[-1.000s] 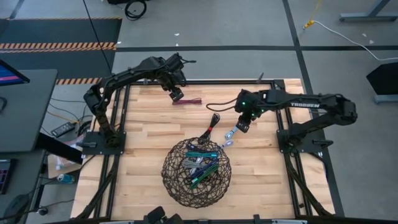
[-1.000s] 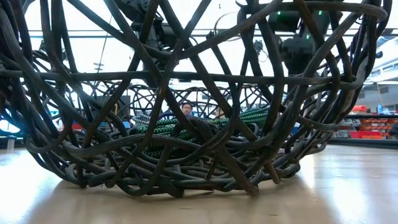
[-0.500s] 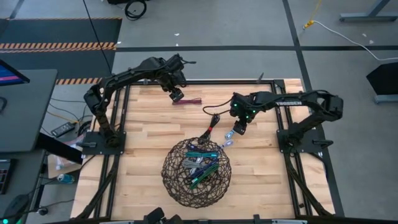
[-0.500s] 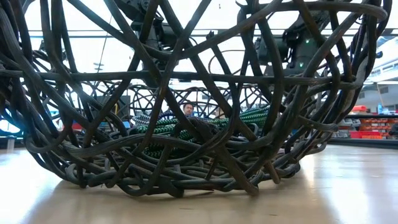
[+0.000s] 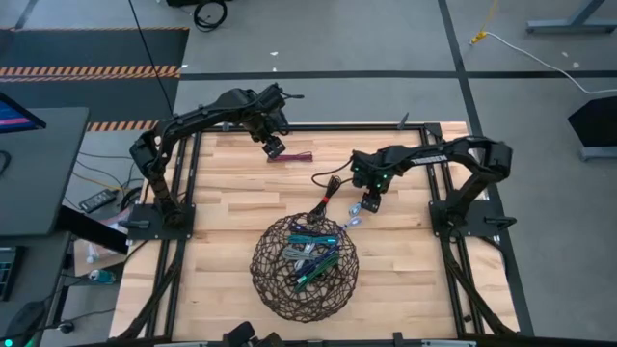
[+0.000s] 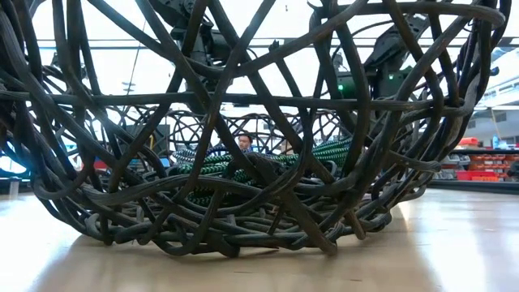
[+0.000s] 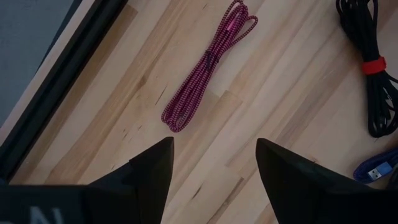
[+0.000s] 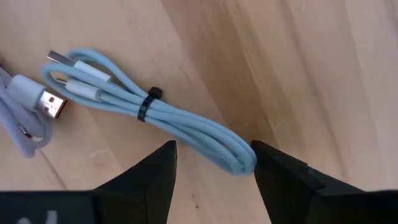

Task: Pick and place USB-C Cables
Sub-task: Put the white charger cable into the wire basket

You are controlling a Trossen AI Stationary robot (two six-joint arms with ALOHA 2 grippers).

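The right gripper (image 8: 211, 163) is hanging spread and empty right over the near end of the light blue cable (image 8: 155, 112), which is lying on the table (image 5: 405, 270), its long axis running away from the fingers. The left gripper (image 7: 211, 163), also spread, is hovering near the maroon cable (image 7: 208, 62), well apart from the basket (image 5: 305, 270).

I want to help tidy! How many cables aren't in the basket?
4, maybe more hidden: maroon cable by left claw, black cable by the basket, light blue cable and pale cable by right claw.

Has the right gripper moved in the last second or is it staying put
Yes. In the high view the right gripper has dropped closer to the table, and its arm has folded back. It hangs open over the light blue cable.
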